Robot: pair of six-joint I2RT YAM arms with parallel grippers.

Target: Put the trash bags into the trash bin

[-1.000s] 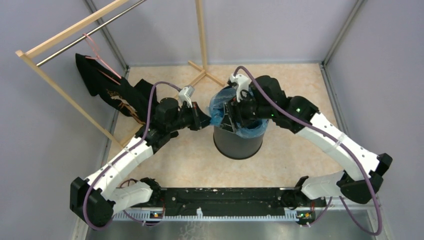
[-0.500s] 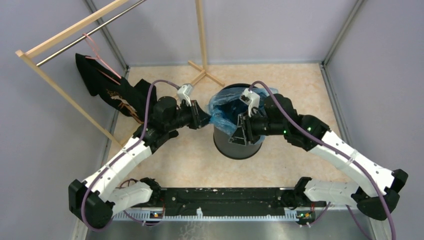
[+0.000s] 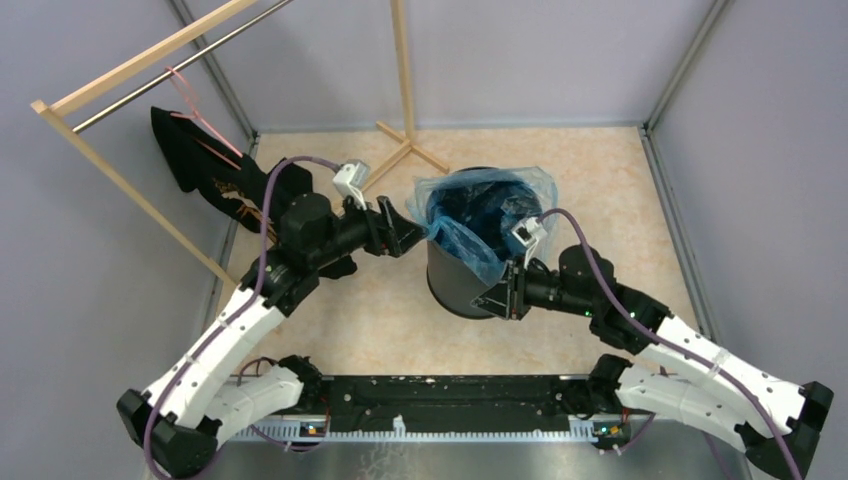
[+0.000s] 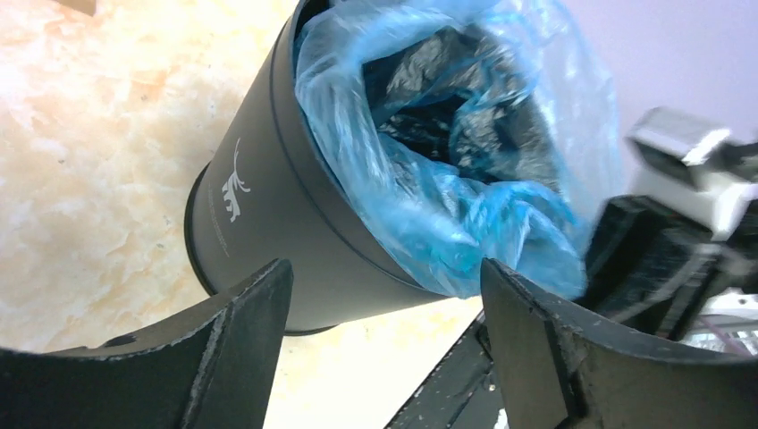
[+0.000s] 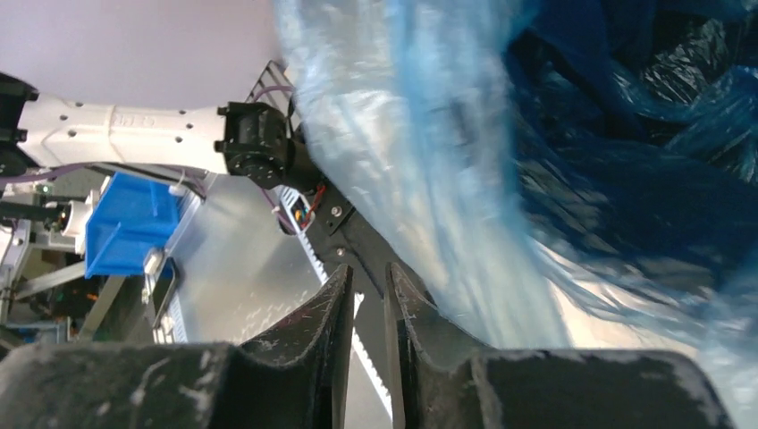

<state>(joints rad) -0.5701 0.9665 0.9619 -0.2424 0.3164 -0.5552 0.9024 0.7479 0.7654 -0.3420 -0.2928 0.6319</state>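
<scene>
The trash bin stands upright mid-table, a dark cylinder. The light-blue trash bag sits in its mouth, its film spread over the rim and draping down the front left. My left gripper hovers just left of the rim, open and empty; the left wrist view shows the bin and bag beyond its gripper. My right gripper is low at the bin's near side. In its wrist view the right gripper is open only a narrow slit, nothing inside, the bag beside it.
A wooden clothes rack stands at the back left with a black garment and a pink hanger. Its foot lies behind the bin. Grey walls enclose the table. A blue box sits beyond the base rail.
My left gripper has opened, let go of the bag and risen a little. My right arm has moved from over the bin down to its near side while its jaws narrowed.
</scene>
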